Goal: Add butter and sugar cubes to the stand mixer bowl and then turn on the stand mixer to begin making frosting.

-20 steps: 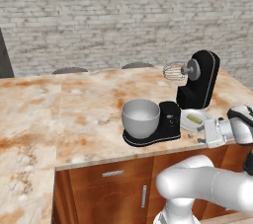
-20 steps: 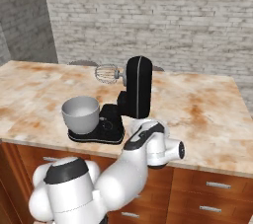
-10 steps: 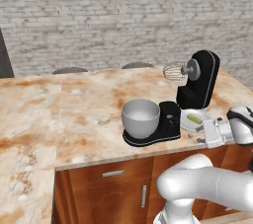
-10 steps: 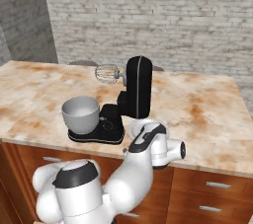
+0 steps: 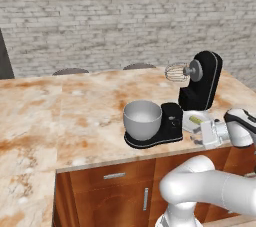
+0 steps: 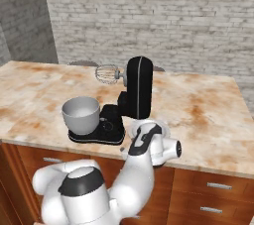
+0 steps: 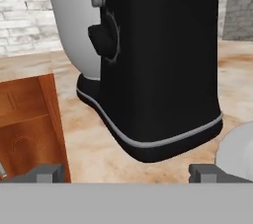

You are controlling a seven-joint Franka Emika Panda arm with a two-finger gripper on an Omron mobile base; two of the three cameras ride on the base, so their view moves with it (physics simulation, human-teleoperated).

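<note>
The black stand mixer (image 5: 201, 82) stands on the counter with its head tilted up and its whisk (image 5: 175, 72) clear of the grey stand mixer bowl (image 5: 142, 119), which sits on the base. The butter (image 5: 196, 119) lies on a white plate (image 5: 188, 125) just right of the base. My gripper (image 5: 201, 135) hovers open at the counter's front edge beside that plate, pointing left at the mixer. In the hand view the mixer's body (image 7: 163, 70) with its dark knob (image 7: 102, 38) fills the middle, the bowl (image 7: 74, 30) behind it. My fingertips (image 7: 49, 171) stand wide apart, holding nothing. A small sugar cube lies on the counter by my fingertips, in front of the plate.
The marble counter (image 5: 75, 116) stretches left and back to a brick wall (image 5: 100, 16). Wooden cabinet fronts (image 5: 110, 191) run below the edge. The plate's rim (image 7: 237, 154) shows at the hand view's right; my arm (image 6: 144, 144) covers part of the plate (image 6: 161, 127).
My arm's elbow and shoulder have shifted a little in the right base view; the hand has stayed near the plate and the jaws have stayed open.
</note>
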